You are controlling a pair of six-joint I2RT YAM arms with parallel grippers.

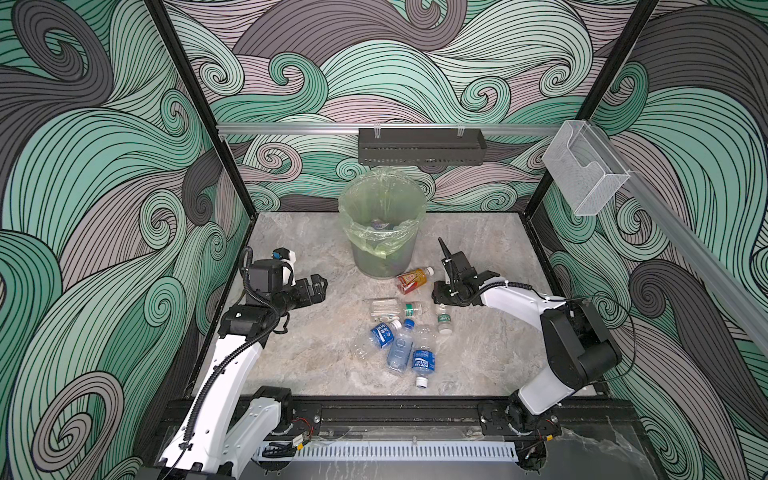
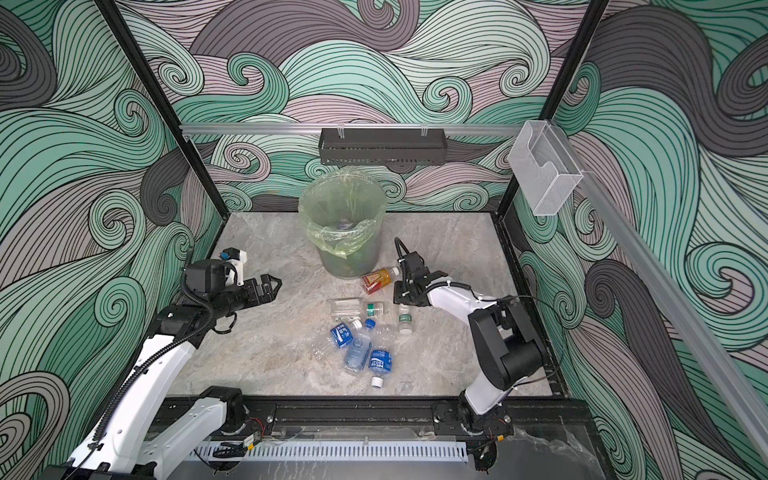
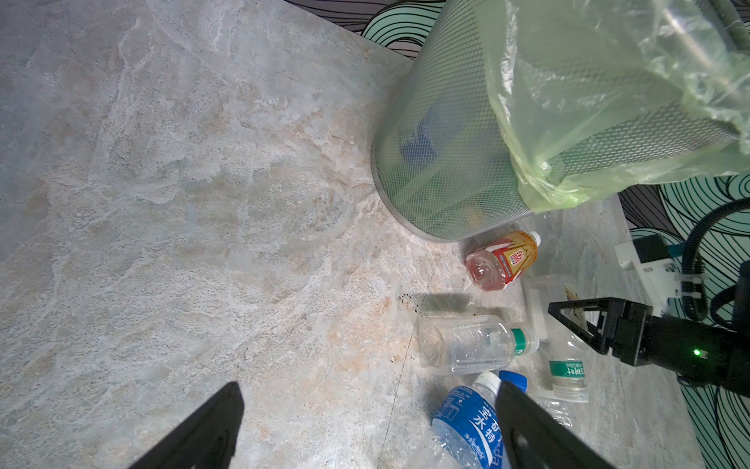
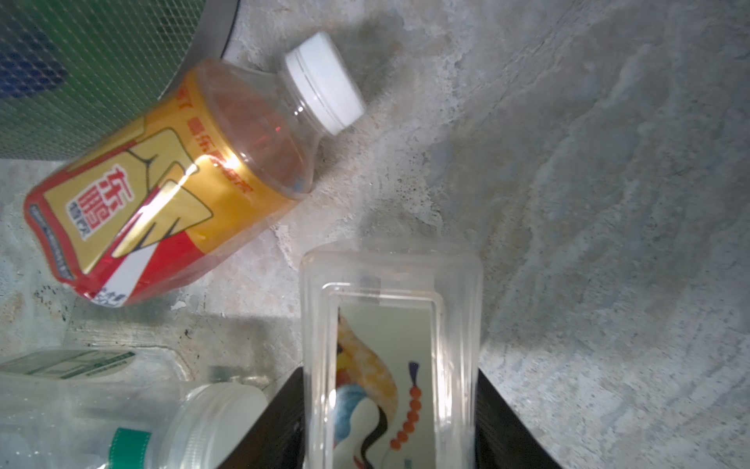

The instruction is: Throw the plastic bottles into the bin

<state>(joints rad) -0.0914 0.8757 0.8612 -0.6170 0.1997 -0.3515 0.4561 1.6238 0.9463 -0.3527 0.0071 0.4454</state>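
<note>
Over bare counter (image 1: 316, 357), left fingers (image 3: 203, 434) spread wide, empty, beside loose plastic bottles (image 1: 401, 345) at mid-counter. Right fingers (image 4: 276, 426) flanked clear flat-sided bottle (image 4: 389, 284), seemingly pressed on both sides. Amber bottle (image 1: 414, 279) lay against bin (image 1: 376, 262) base. Bin stood at counter's back, blue-labelled bottle inside.

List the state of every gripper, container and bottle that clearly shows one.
left gripper, open and empty.
right gripper, closing on the flat clear bottle.
bin, upright, bag-lined, partly filled.
amber bottle, lying capped beside the bin's base.
green-label bottle, lying on its side, capped.
</note>
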